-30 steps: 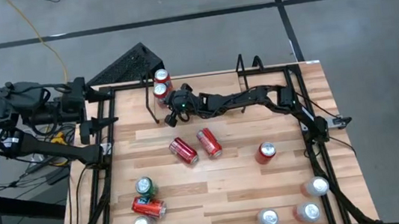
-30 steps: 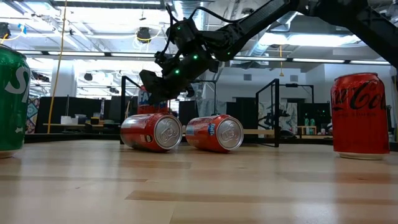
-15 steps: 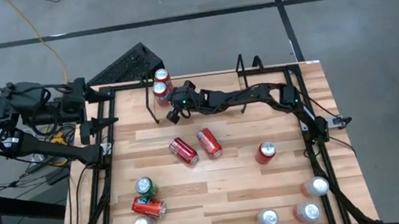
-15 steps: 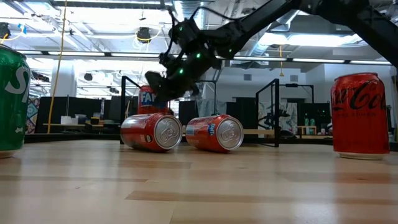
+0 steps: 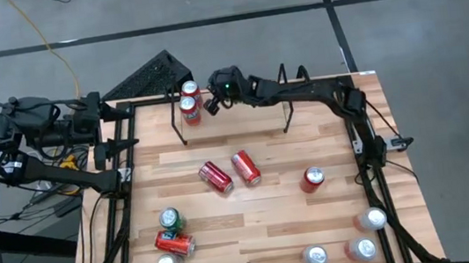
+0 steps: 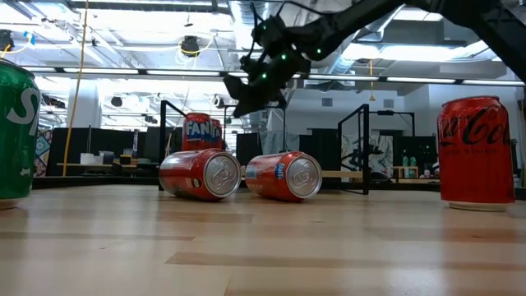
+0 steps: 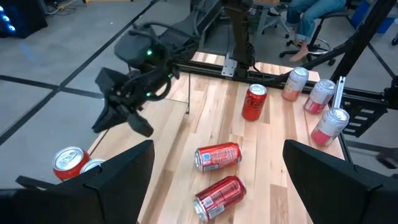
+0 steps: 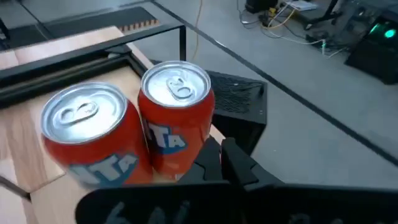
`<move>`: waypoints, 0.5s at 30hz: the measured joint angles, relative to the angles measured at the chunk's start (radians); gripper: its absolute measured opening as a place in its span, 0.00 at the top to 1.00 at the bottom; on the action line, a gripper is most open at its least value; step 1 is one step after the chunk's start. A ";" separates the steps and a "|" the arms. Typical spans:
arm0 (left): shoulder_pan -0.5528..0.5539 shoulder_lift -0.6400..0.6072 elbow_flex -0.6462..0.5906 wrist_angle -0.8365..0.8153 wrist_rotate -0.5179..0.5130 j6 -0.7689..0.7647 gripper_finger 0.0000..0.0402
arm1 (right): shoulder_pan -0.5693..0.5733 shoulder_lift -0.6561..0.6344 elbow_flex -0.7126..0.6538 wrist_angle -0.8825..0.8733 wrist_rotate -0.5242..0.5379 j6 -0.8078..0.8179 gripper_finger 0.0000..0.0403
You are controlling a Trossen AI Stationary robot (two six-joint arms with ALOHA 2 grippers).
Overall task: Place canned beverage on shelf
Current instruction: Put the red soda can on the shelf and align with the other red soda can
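High view: right gripper (image 5: 211,100) closed, empty, raised just beside 2 upright Fanta cans (image 5: 188,101) on shelf (image 5: 232,114) at table's far edge. Left gripper (image 5: 124,129) wide, parked off table's left side.
Low view: right gripper (image 6: 238,89) above cans (image 6: 200,131).
Right wrist view: 2 cans (image 8: 124,127) side by side, touching.

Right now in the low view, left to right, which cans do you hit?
Green can → upright orange can at the back → first red can on its side → second red can on its side → upright red cola can.
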 joint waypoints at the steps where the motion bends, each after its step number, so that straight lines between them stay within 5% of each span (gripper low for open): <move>1: 0.000 -0.001 0.000 0.000 0.000 0.000 0.15 | -0.006 0.008 0.000 -0.002 -0.013 0.007 1.00; 15: 0.000 -0.006 0.000 0.000 -0.003 0.010 0.15 | -0.033 0.052 0.005 0.093 -0.064 0.037 1.00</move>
